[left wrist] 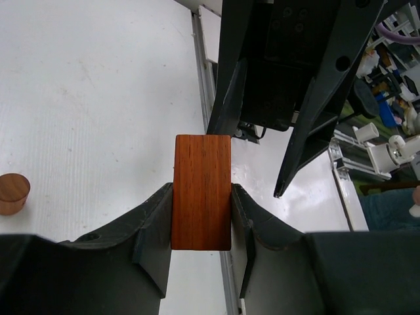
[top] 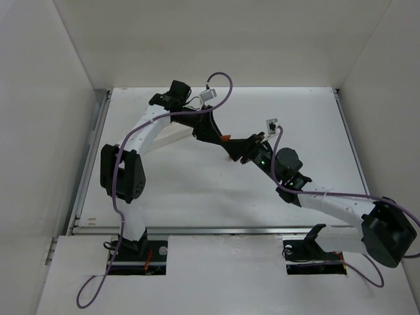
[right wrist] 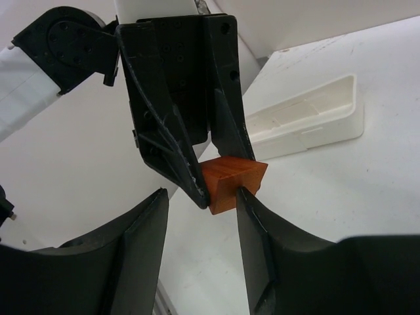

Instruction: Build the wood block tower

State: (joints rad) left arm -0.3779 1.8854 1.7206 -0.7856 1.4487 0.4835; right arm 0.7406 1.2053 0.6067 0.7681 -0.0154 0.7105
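My left gripper (left wrist: 201, 197) is shut on a rectangular orange-brown wood block (left wrist: 201, 164) and holds it above the table. In the top view this gripper (top: 226, 143) is near the table's middle, and only a sliver of the block (top: 225, 138) shows. My right gripper (right wrist: 200, 197) is open and faces the left one. Its right finger (right wrist: 252, 216) is close by the block (right wrist: 233, 178); I cannot tell if they touch. A small round wooden piece (left wrist: 13, 192) stands on the table at the left edge of the left wrist view. No stacked tower is in view.
A long white tray (right wrist: 308, 118) lies on the table behind the left gripper; in the top view the tray (top: 172, 136) is partly under the left arm. White walls stand round the table. A metal rail (top: 88, 164) runs along the left edge.
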